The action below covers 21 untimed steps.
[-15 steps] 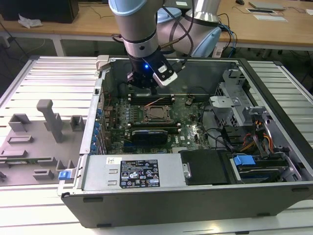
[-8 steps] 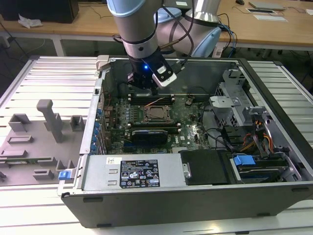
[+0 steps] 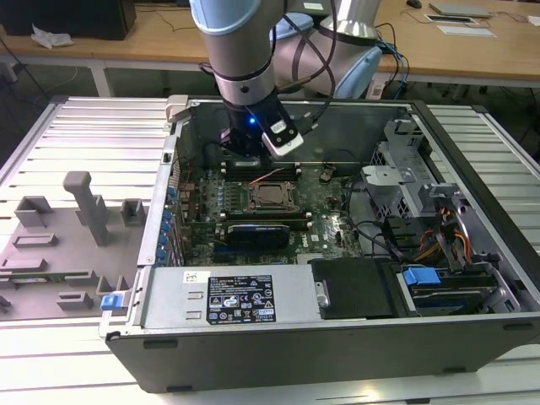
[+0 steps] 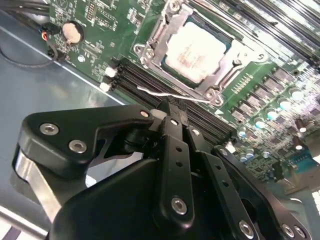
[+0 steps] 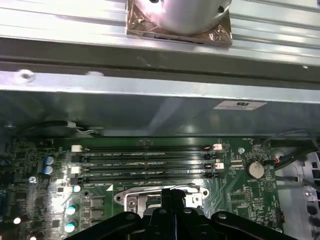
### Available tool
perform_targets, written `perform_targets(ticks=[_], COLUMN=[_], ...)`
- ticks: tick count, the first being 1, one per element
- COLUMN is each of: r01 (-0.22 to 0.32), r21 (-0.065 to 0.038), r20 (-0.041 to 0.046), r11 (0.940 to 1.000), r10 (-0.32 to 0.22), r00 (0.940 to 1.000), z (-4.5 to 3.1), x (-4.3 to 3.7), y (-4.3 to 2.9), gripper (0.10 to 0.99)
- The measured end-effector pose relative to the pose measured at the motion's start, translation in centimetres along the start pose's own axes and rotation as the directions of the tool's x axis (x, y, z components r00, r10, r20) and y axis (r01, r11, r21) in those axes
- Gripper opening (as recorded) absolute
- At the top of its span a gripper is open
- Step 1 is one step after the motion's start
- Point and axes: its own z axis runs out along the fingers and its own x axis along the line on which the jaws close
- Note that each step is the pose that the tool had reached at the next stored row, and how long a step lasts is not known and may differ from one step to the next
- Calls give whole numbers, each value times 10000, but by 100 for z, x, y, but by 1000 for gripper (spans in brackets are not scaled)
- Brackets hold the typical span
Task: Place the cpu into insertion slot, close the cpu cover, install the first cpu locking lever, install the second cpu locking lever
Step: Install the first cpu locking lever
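The cpu (image 4: 196, 49), a pale silvery square, lies in the insertion slot (image 3: 272, 196) on the green motherboard. The grey cpu cover (image 4: 221, 75) frames it and looks laid down around it. A thin wire locking lever (image 4: 150, 92) runs along the socket's edge on the side of the memory slots. My gripper (image 4: 167, 107) hangs just above that lever with its black fingers pressed together and nothing visibly between them. In the first wrist view the gripper (image 5: 172, 196) stands in front of the socket's rim (image 5: 131, 200). The exterior view has the gripper (image 3: 246, 159) just behind the socket.
The motherboard sits in an open computer case (image 3: 472, 126). Long black memory slots (image 5: 145, 160) lie between the socket and the case wall. A power supply (image 3: 236, 295) lies at the front, drive cages (image 3: 405, 177) and cables at the exterior view's right. Grey fixtures (image 3: 84, 207) stand outside.
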Motion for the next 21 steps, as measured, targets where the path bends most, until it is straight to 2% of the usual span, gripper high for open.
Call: perform_targets(ticks=[1,5,6,9,10,13,16,19,21], r01=[-22,-101,-133,-155,-148,-96,-91,-85,-60], r21=[4,40,76,194,252,544,574,593,624], r20=[-54,-198,-251,-307,-307,-308,-306,-296,-207], r11=[10000,9999,9999,9997,9996,9985,9983,9982,9980], r10=[22,102,135,161,156,113,109,102,73], r00=[10000,9998,9996,9994,9994,9995,9995,9995,9998], z=[20,52,64,82,86,103,123,139,161], x=[-43,-104,-119,-127,-127,-124,-121,-118,-114], y=[-3,1,9,32,42,98,150,173,189], gripper=[106,106,106,106,106,106,106,106,106])
